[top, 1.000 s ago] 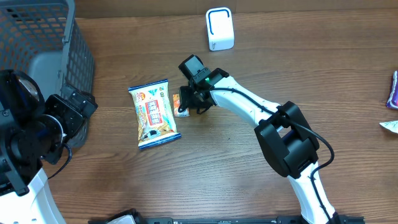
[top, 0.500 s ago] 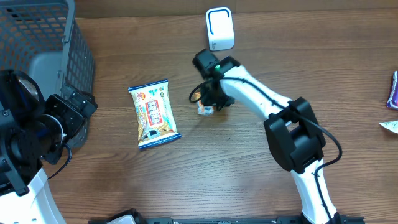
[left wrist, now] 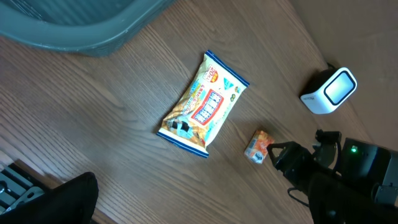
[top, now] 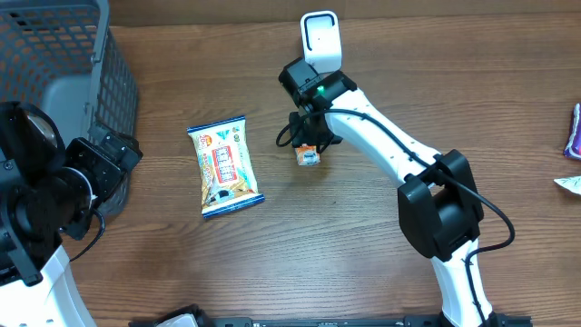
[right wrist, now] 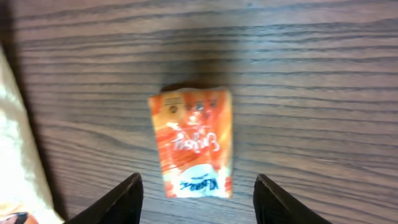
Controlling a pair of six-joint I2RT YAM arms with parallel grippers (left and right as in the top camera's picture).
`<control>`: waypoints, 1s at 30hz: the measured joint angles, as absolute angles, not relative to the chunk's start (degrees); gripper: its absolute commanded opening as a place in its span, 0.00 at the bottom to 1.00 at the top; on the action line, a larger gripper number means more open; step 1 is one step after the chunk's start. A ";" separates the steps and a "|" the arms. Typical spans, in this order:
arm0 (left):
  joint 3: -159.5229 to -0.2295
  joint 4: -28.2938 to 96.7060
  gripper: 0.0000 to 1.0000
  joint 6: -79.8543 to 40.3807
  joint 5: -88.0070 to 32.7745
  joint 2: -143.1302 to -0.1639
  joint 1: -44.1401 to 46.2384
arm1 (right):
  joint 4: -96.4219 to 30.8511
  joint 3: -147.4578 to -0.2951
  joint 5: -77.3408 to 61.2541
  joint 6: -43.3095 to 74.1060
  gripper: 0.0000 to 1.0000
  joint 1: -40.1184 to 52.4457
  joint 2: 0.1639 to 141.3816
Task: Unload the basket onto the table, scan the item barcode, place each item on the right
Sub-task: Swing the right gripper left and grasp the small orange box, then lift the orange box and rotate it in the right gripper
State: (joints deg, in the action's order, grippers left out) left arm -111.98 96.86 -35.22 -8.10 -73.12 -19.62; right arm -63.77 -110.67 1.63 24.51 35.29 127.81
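- R gripper: fingers apart, clamped on nothing. The small orange packet lies flat on the table, its near end in the gap between the tips w/ a sliver of wood showing each side.
- Packet sits just near of the white scanner, w/ the R wrist btwn them. Printed face is up and no barcode shows, so prob. set down to re-grip w/ the code toward the scanner window.
- Snack bag lies flat well to the left, out of the way.
- L gripper: fingers wide, empty, parked far left beside the basket, prob. just keeping clear.
- Vs 1 s ago: the packet was right beside the snack bag, in the R fingers. It has since gone rightward toward the scanner and been let go. Bag, scanner and L arm unchanged.
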 measured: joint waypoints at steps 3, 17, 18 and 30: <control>-111.98 96.86 1.00 -35.22 -8.10 -73.12 -19.62 | -63.13 -110.67 1.37 24.18 0.58 35.27 127.81; -111.98 96.86 1.00 -35.22 -8.10 -73.12 -19.62 | -58.72 -107.83 -6.55 23.92 0.47 28.86 127.90; -111.98 96.86 1.00 -35.22 -8.10 -73.12 -19.62 | -57.63 -106.85 -7.70 23.97 0.47 28.38 127.90; -111.98 96.86 1.00 -35.22 -8.10 -73.12 -19.62 | -43.07 -92.99 -24.27 23.18 0.38 27.51 127.87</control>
